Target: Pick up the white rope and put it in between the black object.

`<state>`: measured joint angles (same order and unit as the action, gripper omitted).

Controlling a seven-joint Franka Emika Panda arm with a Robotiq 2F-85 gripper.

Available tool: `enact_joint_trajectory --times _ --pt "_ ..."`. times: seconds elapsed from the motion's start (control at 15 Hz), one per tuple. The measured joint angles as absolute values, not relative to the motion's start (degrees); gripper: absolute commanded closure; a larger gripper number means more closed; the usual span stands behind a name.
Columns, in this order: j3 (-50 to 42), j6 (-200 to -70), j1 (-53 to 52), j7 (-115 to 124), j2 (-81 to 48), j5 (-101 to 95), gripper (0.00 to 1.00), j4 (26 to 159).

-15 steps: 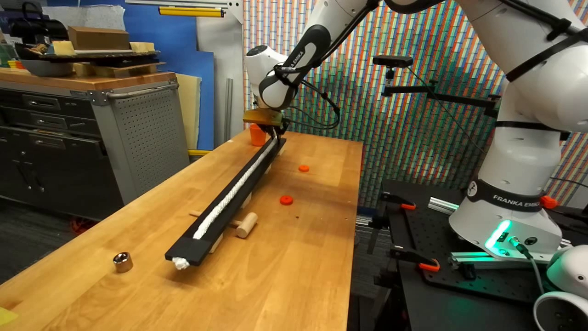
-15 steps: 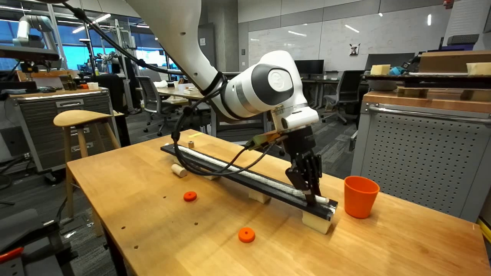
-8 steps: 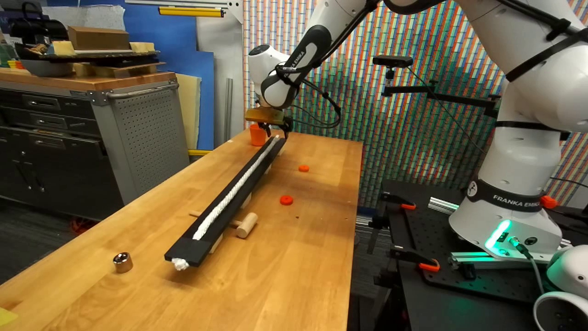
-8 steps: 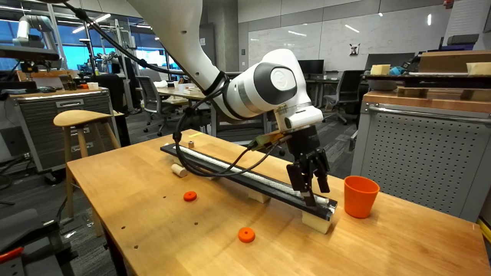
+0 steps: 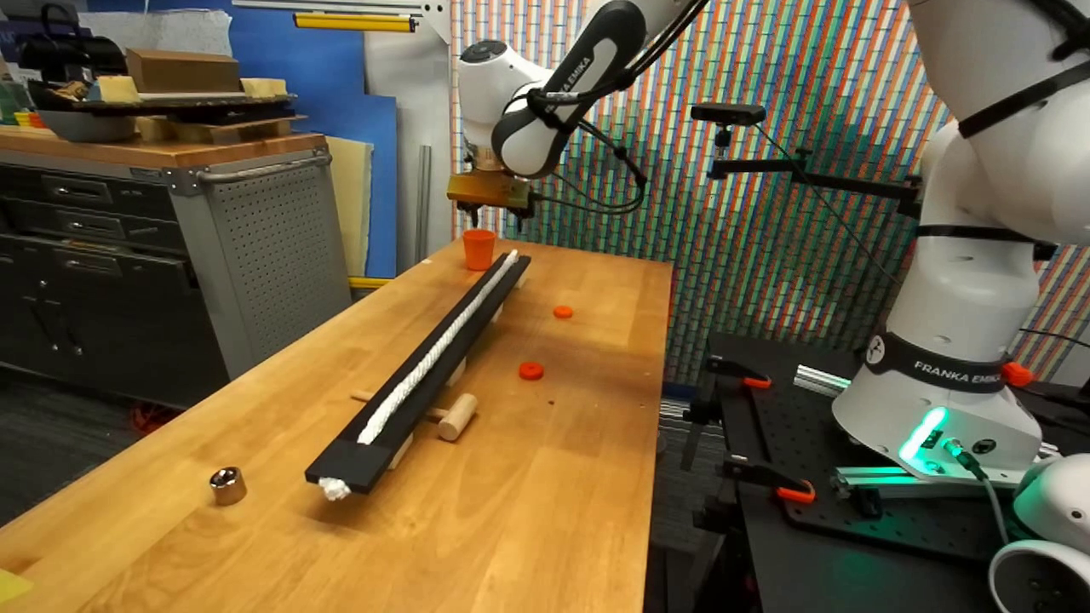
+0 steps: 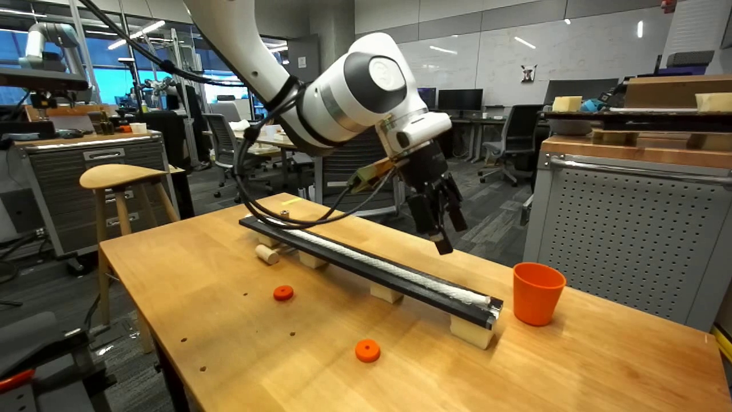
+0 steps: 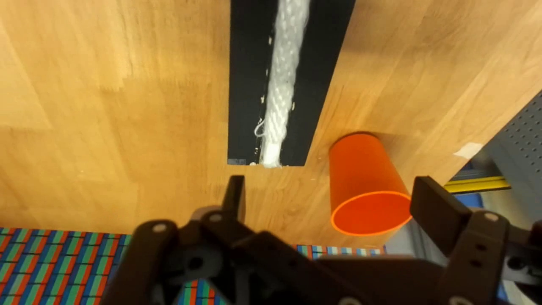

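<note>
White rope lay lengthwise between the strips of the rail, its end near the cup closest to the tool, which hung empty above, jaws apart.

Desk: pale wood, seen by us from above in the wrist view
Striped backdrop: red, green and blue bands beyond the desk in an exterior view
Far wall: pale panels and a whiteboard on which we catch bright streaks
Windows: glowing blue
Ceiling lights: slanting white strips
Floor: dark grey, streaky
Cabinet: we find its grey perforated side and wooden top in both exterior views
Stool: wooden, near the desk
Office chair: dark, near a monitor
</note>
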<state>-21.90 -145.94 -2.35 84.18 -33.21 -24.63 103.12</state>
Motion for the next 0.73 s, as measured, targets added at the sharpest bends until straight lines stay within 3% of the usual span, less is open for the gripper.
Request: enact_joint_trajectory --times 0.47,0.73 --pt "-21.2 -149.3 -8.5 83.2 -14.5 -39.9 0.00 122.0" --pt "-20.8 -149.7 -8.6 83.1 -10.2 -41.4 0.00 126.0"
